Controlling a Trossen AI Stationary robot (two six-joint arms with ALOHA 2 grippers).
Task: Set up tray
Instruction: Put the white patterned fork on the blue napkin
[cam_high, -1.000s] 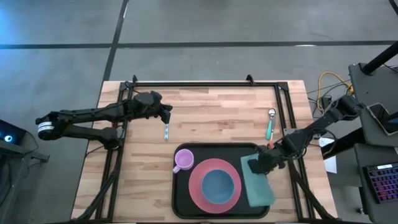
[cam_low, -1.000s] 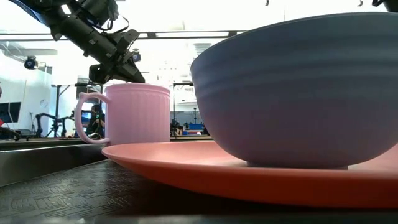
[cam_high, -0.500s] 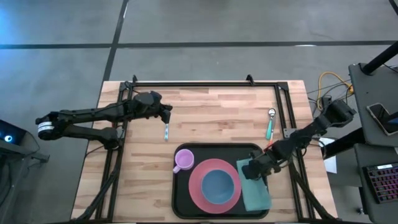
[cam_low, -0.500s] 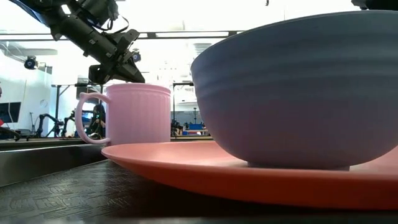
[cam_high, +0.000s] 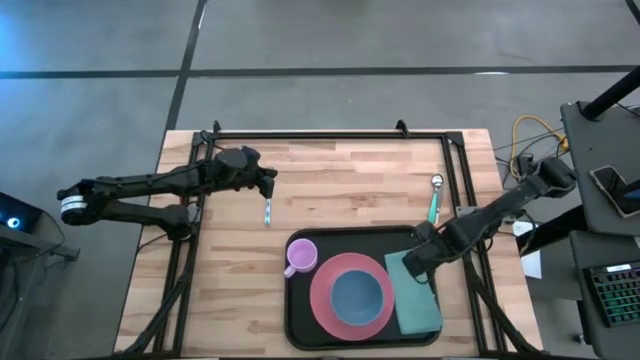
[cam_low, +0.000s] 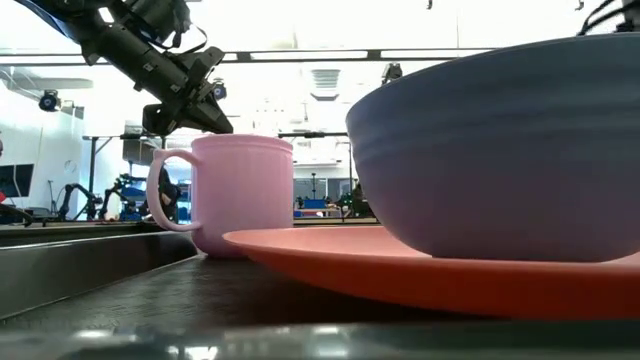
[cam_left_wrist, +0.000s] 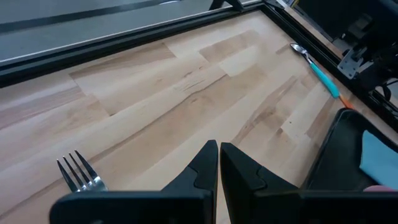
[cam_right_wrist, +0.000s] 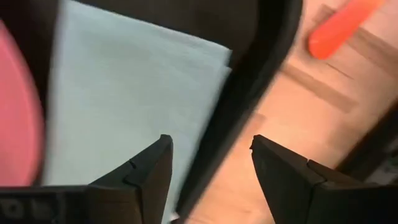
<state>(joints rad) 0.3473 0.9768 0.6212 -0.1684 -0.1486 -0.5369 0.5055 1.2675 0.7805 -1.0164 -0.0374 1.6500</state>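
The counter (cam_high: 350, 190) is pale wood with a black frame along its edges. On its near half, right of centre, sits the tray (cam_high: 300, 320), black with a low rim; its far right corner lies under the right gripper (cam_high: 418, 258). In the right wrist view the tray rim (cam_right_wrist: 249, 93) runs between the two spread fingers (cam_right_wrist: 149, 168), so the jaws are open and straddle that rim, with nothing clearly clamped.

On the tray, a pink plate (cam_high: 325, 310) holds a blue bowl (cam_high: 360, 298). A folded teal napkin (cam_high: 418, 300) lies just beside the plate on the right, its far end under the right gripper. A pink mug (cam_high: 300, 257) stands in the tray's far left corner, touching or just beside the plate; the low view shows it upright with its handle (cam_low: 165, 195) to one side.

The left gripper (cam_high: 268, 180) hangs over the far left part of the counter, its jaws closed together with nothing held (cam_left_wrist: 217, 165). A fork (cam_high: 268, 212) lies on the wood just beside it. A spoon (cam_high: 434, 198) with a teal handle lies near the right frame, beyond the tray
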